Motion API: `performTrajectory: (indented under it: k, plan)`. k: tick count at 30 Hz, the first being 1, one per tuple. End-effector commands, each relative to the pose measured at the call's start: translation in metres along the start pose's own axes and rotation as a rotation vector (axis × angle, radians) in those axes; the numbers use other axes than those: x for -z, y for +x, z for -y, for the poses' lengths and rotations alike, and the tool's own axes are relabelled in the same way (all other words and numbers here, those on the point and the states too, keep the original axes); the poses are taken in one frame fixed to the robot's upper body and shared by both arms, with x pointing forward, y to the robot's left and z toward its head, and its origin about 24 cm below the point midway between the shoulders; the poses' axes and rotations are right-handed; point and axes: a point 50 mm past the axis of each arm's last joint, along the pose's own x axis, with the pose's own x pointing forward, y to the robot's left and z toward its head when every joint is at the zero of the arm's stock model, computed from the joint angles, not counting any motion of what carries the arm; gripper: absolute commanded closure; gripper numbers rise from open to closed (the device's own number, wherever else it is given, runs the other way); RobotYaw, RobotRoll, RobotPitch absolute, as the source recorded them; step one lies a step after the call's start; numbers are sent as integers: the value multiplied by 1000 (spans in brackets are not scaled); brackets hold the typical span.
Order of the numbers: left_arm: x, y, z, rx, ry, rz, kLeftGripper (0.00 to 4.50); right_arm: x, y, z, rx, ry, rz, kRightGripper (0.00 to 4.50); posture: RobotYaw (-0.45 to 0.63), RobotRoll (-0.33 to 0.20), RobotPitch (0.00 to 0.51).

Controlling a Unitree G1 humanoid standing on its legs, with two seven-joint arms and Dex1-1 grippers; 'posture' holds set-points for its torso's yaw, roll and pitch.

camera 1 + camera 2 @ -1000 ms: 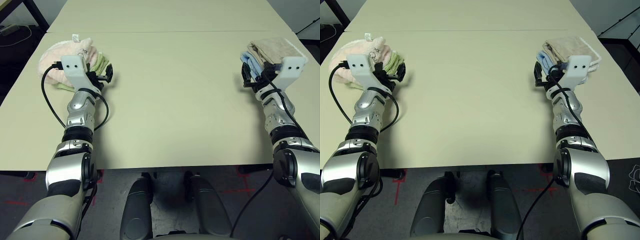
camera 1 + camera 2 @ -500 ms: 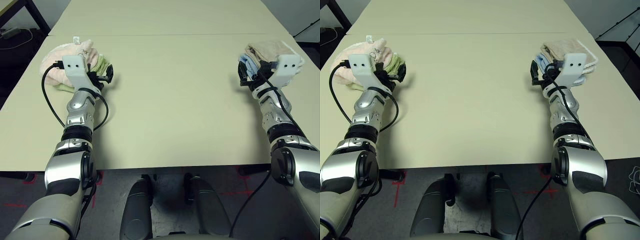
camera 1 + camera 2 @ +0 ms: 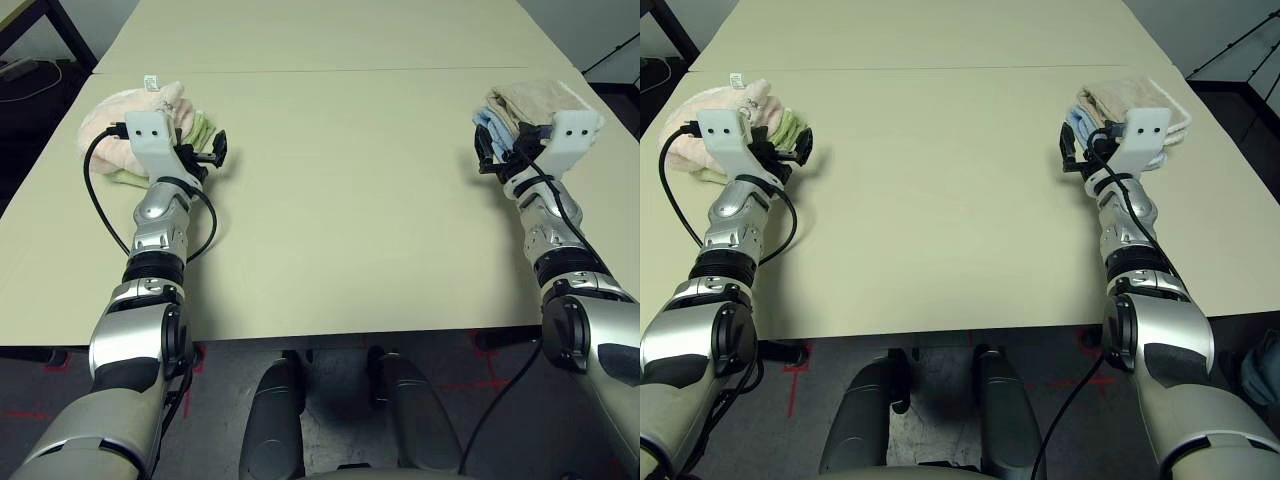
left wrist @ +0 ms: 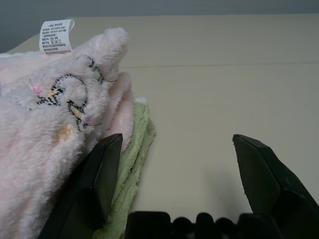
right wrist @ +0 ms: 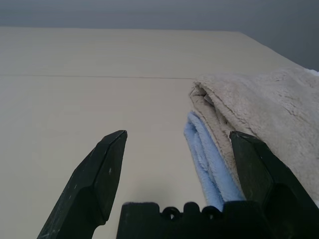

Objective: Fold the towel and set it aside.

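Both open jaws hover; towel (image 4: 45, 144) lies beside the left gripper (image 4: 182, 164).

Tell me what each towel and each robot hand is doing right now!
pink towel: bunched in a heap on top of the green towel, not held.
green towel: flat under the pink one, edge sticking out.
beige towel: folded, on top of the blue towel.
blue towel: folded, at the bottom of that pile.
left hand: open, empty, beside the pink towel.
right hand: open, empty, beside the beige and blue pile.
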Motion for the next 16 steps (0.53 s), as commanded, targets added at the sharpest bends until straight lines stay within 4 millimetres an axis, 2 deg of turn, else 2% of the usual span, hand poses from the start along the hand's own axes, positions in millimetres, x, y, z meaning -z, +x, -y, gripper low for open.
performTrajectory:
  k: [1, 16]
  plan:
    - [6, -3, 1, 7, 2, -11, 17, 5, -3, 2, 4, -4, -26, 0, -74, 0, 169]
    - [8, -3, 4, 19, 0, -17, 17, 6, -3, 2, 7, -5, -28, 0, -78, 0, 169]
